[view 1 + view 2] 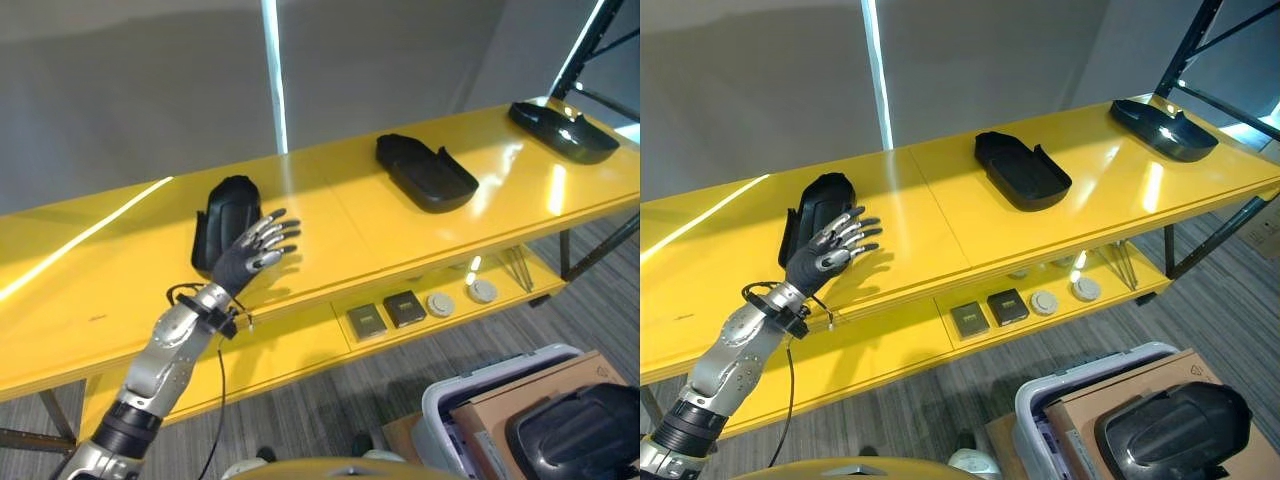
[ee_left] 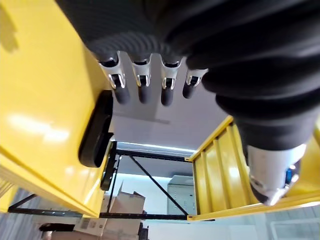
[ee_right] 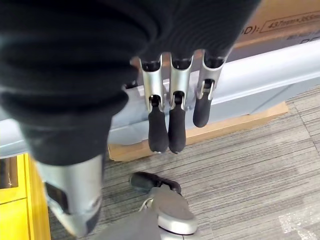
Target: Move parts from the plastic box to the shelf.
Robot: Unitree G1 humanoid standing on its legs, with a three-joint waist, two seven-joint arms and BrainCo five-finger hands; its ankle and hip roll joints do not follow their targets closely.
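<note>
Three black moulded parts lie on the yellow shelf (image 1: 330, 215): one at the left (image 1: 225, 215), one in the middle (image 1: 425, 170) and one at the far right (image 1: 565, 130). My left hand (image 1: 255, 250) hovers just in front of the left part. It is open with spread fingers (image 2: 142, 87) and holds nothing. A white plastic box (image 1: 445, 400) stands on the floor at the lower right, with another black part (image 1: 575, 430) and a cardboard sheet (image 1: 520, 400) in it. My right hand (image 3: 160, 127) hangs open beside the box (image 3: 260, 75), above the carpet.
The lower yellow shelf (image 1: 300, 345) carries two dark square blocks (image 1: 387, 313), two round white discs (image 1: 460, 297) and thin metal rods (image 1: 518, 268). Black frame legs (image 1: 600, 250) stand at the right end. A grey wall rises behind the shelf.
</note>
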